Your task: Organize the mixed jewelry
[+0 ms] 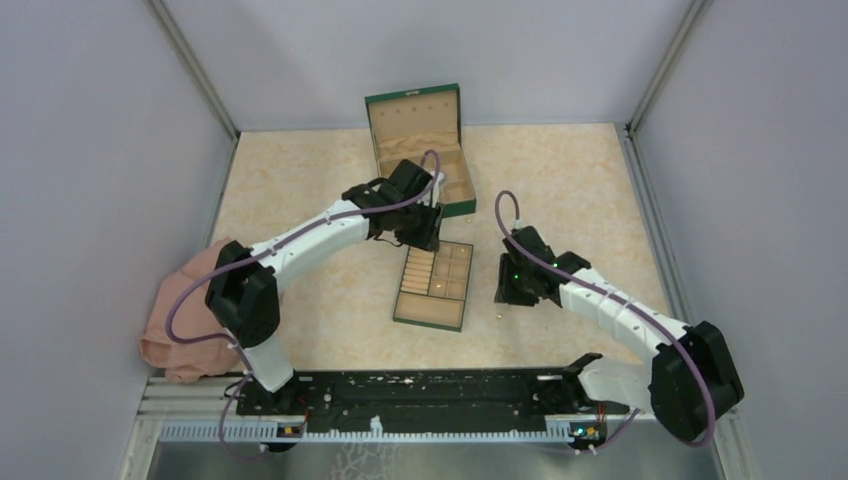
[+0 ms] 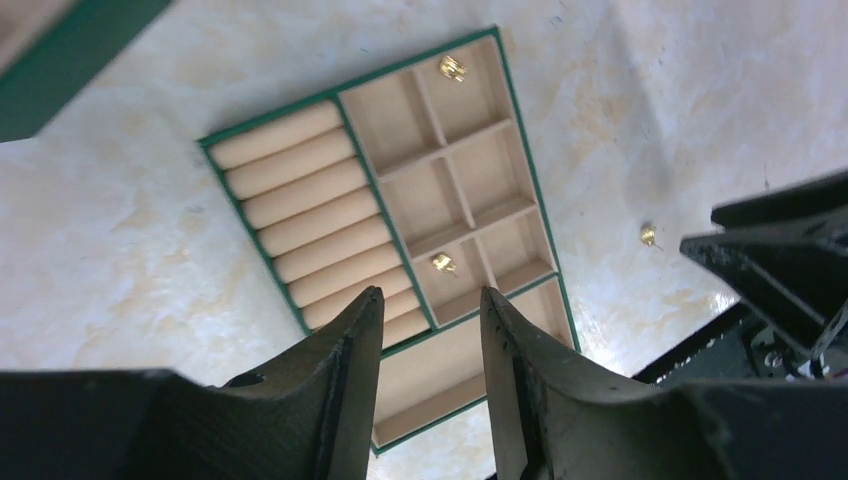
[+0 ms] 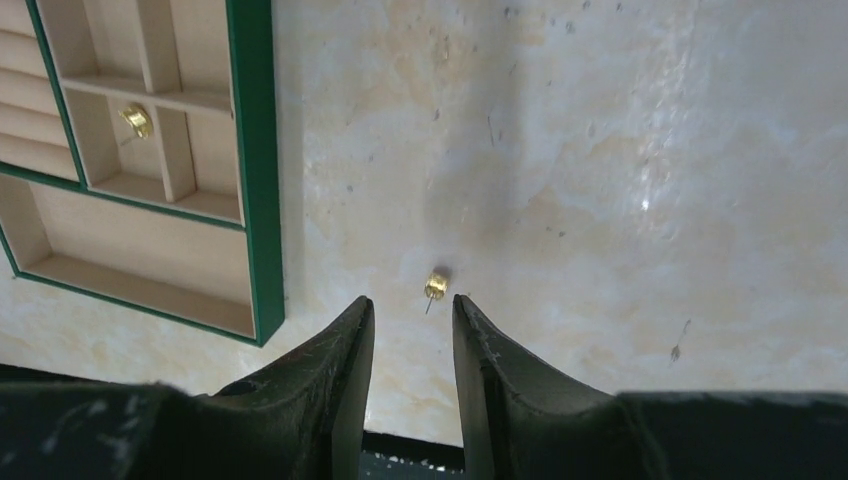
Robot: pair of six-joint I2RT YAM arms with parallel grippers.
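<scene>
The mixed jewelry shows as tiny gold studs. One stud [image 3: 435, 285] lies on the bare table [image 3: 600, 150], just beyond the tips of my right gripper [image 3: 412, 302], which is open with nothing between its fingers. The left wrist view shows that same stud [image 2: 648, 235] to the right of the flat beige tray [image 2: 290, 200]. Two more gold pieces [image 2: 449, 67] [image 2: 443, 263] rest in small tray compartments. My left gripper [image 2: 430, 295] hangs open and empty over the tray's far end. From above, the left gripper [image 1: 420, 232] is at the tray's [image 1: 434, 312] far end.
The open green box [image 1: 420, 150] with beige compartments stands behind the tray. A pink cloth [image 1: 190, 320] is bunched at the left edge. Grey walls close in three sides, and a black rail [image 1: 420, 390] runs along the near edge.
</scene>
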